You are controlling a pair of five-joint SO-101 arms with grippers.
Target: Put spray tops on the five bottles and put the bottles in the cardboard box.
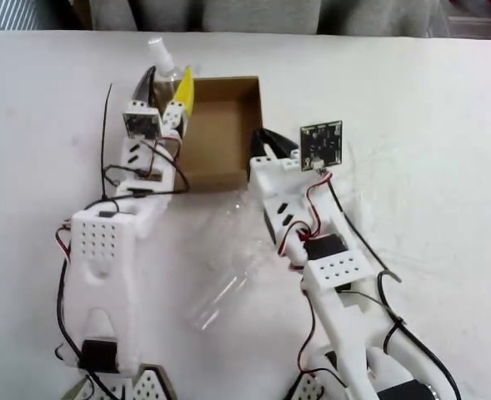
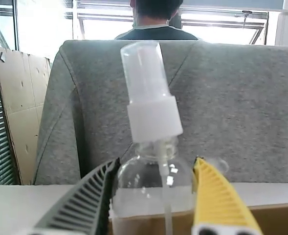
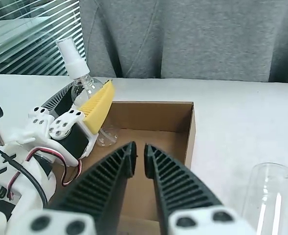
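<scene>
One open brown cardboard box (image 1: 220, 142) we log in the high view, with one clear plastic spray-topped bottle (image 1: 163, 62) upright at its far left corner, clamped in the left gripper (image 1: 168, 82).

Left wrist view: same bottle, one, between grey and yellow fingers (image 2: 85, 205).

Right wrist view: right gripper (image 3: 139, 149) empty at the box's near edge, jaws nearly together; one clear topless bottle (image 3: 271, 196) on the table beside the box.

Clear bottle (image 2: 144, 188), white spray top (image 2: 151, 105), brown box (image 1: 220, 137)

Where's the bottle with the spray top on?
High view: the bottle is held in the left end effector, at the far left corner of the box.
</scene>
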